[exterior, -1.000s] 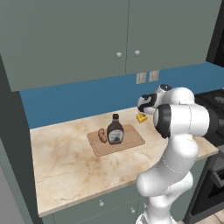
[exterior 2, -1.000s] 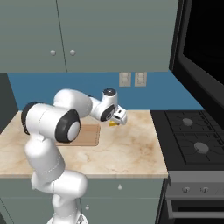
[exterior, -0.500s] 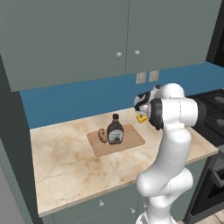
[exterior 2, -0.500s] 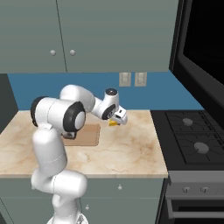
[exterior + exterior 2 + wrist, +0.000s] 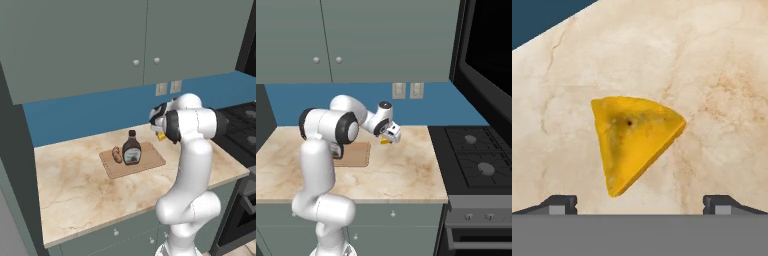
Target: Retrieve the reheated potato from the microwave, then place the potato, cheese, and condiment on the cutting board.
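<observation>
the potato (image 5: 117, 154) and the condiment (image 5: 131, 148) already stood on the cutting board (image 5: 150, 162), the bottle upright and the potato just beside it on its left. the cheese (image 5: 634, 140) was the one item not yet there: it lay flat on the marble counter (image 5: 80, 185), off the board's right end, near the blue back wall.

over the last second the arm had folded in, its elbow swinging up from a low sideways reach to stand nearly upright over the base, while the gripper (image 5: 390, 136) had kept its place above the wedge. in the hand view the two finger tips (image 5: 559, 204) stood wide apart at the bottom edge, spread with nothing between them, and the wedge sat centred ahead of them, untouched.

that suggested the approach was done and the pick was next: two of three items were placed, so a descent, a close on the wedge and a short carry left to the board probably remained.
</observation>
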Robot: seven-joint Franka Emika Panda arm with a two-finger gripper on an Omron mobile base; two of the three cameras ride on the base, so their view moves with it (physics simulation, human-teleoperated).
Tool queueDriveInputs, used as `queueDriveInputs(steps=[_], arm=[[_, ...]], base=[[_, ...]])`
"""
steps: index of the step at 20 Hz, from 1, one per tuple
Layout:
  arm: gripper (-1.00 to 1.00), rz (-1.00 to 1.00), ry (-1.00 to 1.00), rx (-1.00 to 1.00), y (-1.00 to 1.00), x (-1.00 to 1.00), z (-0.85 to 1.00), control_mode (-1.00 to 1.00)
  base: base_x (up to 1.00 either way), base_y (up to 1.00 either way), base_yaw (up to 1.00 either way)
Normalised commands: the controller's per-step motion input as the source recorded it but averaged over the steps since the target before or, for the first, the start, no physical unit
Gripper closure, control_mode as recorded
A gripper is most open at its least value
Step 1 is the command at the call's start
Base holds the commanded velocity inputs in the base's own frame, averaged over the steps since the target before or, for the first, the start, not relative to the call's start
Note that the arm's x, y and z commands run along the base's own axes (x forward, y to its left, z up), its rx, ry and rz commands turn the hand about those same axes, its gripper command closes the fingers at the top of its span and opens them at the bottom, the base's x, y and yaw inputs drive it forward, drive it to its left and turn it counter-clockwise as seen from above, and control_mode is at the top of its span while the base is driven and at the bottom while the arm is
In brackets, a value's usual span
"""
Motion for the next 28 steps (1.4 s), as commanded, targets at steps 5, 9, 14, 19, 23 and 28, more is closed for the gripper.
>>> queueDriveInputs(steps=[5, 9, 14, 19, 23, 28], arm=[[-1.0, 0.0, 0.03, 0.0, 0.0, 0.29, -0.15, -1.0], [-1.0, 0.0, 0.02, 0.0, 0.0, 0.28, -0.12, -1.0], [-1.0, 0.0, 0.04, 0.0, 0.01, 0.23, -0.17, -1.0], [-1.0, 0.0, 0.02, 0.0, 0.0, 0.19, -0.15, -1.0], [-1.0, 0.0, 0.02, 0.0, 0.0, 0.08, -0.14, -1.0], [1.0, 0.0, 0.02, 0.0, 0.0, 0.03, -0.09, -1.0]], base=[[0.0, 0.0, 0.0], [0.0, 0.0, 0.0], [0.0, 0.0, 0.0], [0.0, 0.0, 0.0], [0.0, 0.0, 0.0], [0.0, 0.0, 0.0]])
